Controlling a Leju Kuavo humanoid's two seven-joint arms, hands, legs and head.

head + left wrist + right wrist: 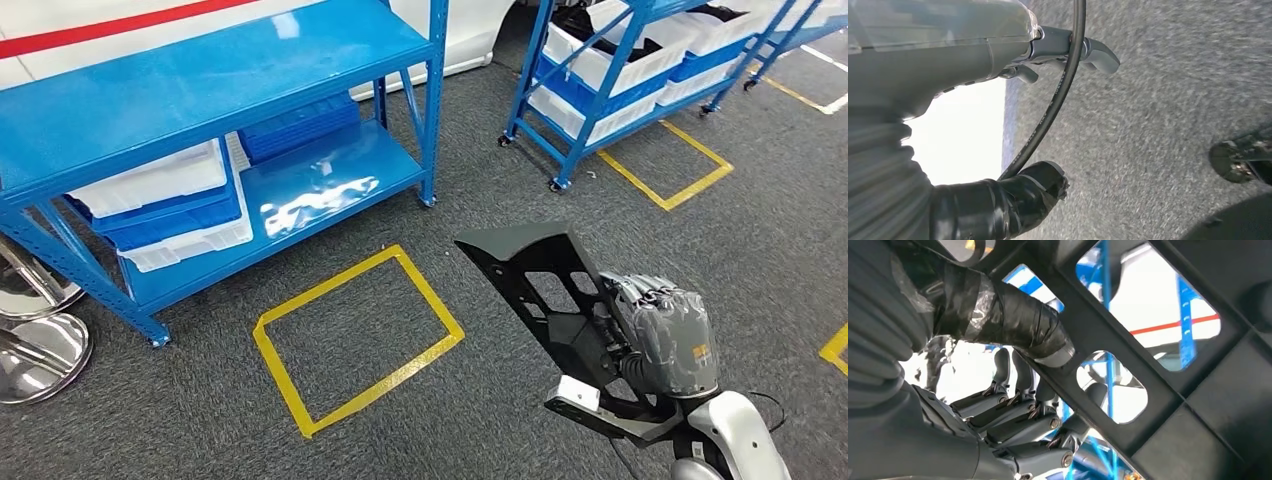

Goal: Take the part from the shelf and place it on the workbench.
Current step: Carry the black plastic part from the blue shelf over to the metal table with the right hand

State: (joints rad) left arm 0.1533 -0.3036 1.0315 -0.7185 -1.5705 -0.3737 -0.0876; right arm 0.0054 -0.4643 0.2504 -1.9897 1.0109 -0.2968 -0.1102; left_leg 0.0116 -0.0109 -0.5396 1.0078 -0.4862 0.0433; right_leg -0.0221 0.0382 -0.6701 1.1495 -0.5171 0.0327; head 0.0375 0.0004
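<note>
Gripping the black part (545,285), a flat plastic panel with rectangular cut-outs, the right hand (665,335) holds it above the grey carpet floor (640,230), fingers (1013,425) wrapped behind its edge and taped thumb (1013,327) pressed on a rib. A white tag (578,393) sits near the panel's lower end; its writing is too small to read. An orange-and-grey mark on the hand's back is illegible. The left hand (1068,50) hangs over carpet holding nothing, fingers loosely extended. Left of the part lies a yellow tape square (355,335), with the blue shelf (200,90) holding white and blue bins (165,200) behind.
</note>
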